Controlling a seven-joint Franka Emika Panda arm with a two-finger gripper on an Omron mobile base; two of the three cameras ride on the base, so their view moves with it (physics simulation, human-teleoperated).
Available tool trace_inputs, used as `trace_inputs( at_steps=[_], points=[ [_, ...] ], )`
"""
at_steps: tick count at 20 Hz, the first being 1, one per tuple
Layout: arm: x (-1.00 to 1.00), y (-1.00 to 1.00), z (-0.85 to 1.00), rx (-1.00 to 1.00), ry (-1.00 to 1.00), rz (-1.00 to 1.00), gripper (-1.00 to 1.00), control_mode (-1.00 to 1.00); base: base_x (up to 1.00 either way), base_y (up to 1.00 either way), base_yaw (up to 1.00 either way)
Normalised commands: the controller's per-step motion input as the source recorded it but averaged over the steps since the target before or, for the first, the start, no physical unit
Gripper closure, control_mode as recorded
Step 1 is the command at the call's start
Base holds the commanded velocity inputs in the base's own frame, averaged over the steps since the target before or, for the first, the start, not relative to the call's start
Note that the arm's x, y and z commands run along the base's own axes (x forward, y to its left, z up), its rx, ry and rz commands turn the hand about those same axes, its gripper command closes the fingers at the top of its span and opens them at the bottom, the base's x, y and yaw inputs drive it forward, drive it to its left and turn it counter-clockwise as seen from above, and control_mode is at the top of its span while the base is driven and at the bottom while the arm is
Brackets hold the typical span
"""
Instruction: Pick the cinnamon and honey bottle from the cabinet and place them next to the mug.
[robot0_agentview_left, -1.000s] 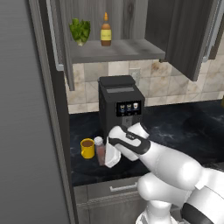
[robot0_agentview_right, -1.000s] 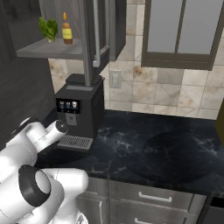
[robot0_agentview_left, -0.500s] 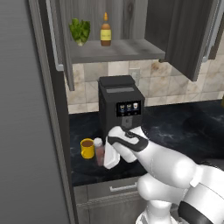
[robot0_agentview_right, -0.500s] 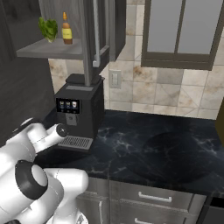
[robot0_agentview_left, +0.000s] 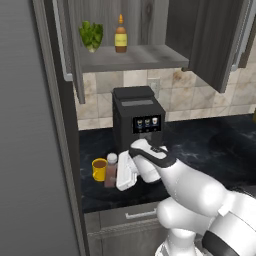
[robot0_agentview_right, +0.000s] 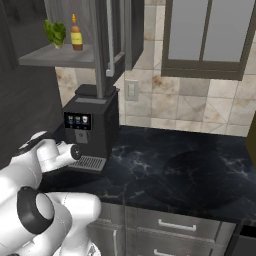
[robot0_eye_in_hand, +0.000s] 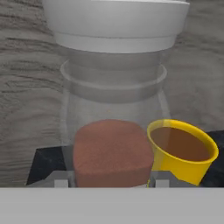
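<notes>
Pinching the cinnamon (robot0_agentview_left: 111, 169) jar, the gripper (robot0_agentview_left: 116, 176) holds it upright just beside the mug (robot0_agentview_left: 99, 169)

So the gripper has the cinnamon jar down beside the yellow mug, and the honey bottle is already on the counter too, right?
Not quite: the honey bottle is on the cabinet shelf, as the left base view shows. The gripper does hold the cinnamon jar beside the yellow mug.

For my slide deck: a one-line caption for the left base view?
Gripper holds the cinnamon beside the mug; honey bottle waits in the cabinet.
</notes>
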Motion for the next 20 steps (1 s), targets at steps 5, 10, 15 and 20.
trace_inputs(
  at_steps=[5, 10, 15, 20],
  points=[
    [-0.16, 0.0, -0.23, 0.08, 0.0, 0.0, 1.0, -1.0, 0.0, 0.0, 0.0],
    [-0.02, 0.0, -0.36, 0.0, 0.0, 0.0, 1.0, -1.0, 0.0, 0.0, 0.0],
    [-0.02, 0.0, -0.39, 0.0, 0.0, 0.0, 1.0, -1.0, 0.0, 0.0, 0.0],
    [-0.02, 0.0, -0.34, 0.0, 0.0, 0.0, 1.0, -1.0, 0.0, 0.0, 0.0]
  ],
)
